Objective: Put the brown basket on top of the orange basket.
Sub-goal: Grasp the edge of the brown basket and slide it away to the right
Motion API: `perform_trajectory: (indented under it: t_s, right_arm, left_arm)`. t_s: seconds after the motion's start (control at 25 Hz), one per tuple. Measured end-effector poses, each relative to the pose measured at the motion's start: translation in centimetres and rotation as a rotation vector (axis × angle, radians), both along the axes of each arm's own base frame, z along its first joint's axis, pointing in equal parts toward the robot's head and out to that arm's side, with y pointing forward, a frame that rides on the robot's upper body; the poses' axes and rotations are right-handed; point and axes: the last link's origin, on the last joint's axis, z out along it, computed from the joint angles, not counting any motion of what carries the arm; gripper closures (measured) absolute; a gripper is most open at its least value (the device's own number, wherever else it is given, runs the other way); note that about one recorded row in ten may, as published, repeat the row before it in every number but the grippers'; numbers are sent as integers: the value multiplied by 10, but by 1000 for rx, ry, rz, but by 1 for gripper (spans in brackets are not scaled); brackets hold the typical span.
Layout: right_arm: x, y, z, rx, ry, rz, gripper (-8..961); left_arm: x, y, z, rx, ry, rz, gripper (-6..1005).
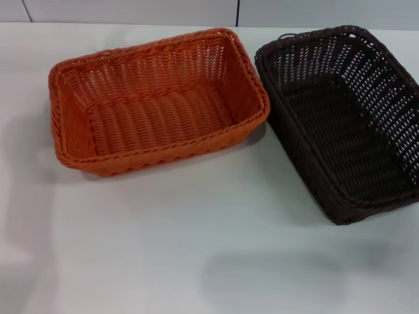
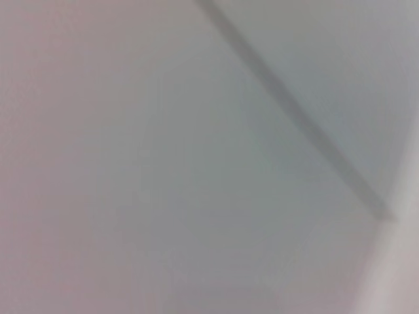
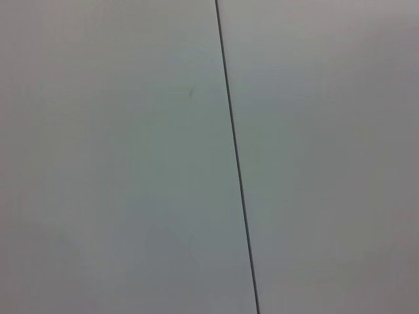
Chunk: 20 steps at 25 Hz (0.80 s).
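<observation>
In the head view the orange basket point(image 1: 157, 98) stands on the white table, left of centre and empty. To its right the dark brown basket point(image 1: 344, 121) rests on the table too, also empty, its far left corner close to the orange one's right end; its right side runs past the picture's edge. Neither gripper appears in any view. Both wrist views hold only pale flat panels with a thin dark seam.
The white table point(image 1: 196, 248) stretches in front of both baskets. A pale wall with a vertical seam point(image 1: 237, 12) runs along the back edge. A dark seam line point(image 3: 234, 157) crosses the right wrist view, and a blurred one point(image 2: 294, 111) the left wrist view.
</observation>
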Motion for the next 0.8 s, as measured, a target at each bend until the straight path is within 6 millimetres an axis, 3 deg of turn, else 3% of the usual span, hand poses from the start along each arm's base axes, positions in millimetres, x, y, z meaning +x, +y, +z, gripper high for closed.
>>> perform_trajectory:
  t_s: [0.08, 0.12, 0.24, 0.36, 0.44, 0.56, 0.6, 0.72, 0.76, 0.8]
  right_arm:
    - [0, 0, 0, 0, 0, 0, 121]
    - [0, 0, 0, 1, 1, 0, 121]
    - [-1, 1, 0, 2, 4, 4, 122]
    - [-3, 3, 1, 2, 2, 13, 123]
    - [-5, 5, 0, -3, 0, 24, 124]
    - [-12, 7, -1, -1, 6, 53, 126]
    - [-22, 8, 1, 13, 5, 102, 127]
    - [-38, 8, 1, 26, 1, 181, 128]
    - [-47, 9, 2, 30, 0, 225, 129]
    - [-68, 16, 3, 19, 3, 321, 129]
  left_arm:
    - [1, -1, 6, 78, -1, -26, 342]
    - [0, -10, 16, 320, -4, -125, 342]
    - [-4, -19, 17, 443, -3, -182, 344]
    - [-23, -42, 4, 759, -50, -318, 343]
    - [-34, -55, 12, 914, -143, -359, 342]
    - [-61, -97, 36, 1147, -414, -450, 340]
    - [-81, -118, 42, 1182, -585, -479, 336]
    - [-128, -140, 40, 1139, -843, -450, 326]
    - [-128, -140, 40, 1139, -843, -450, 322]
    - [-163, -151, 35, 1116, -986, -396, 319]
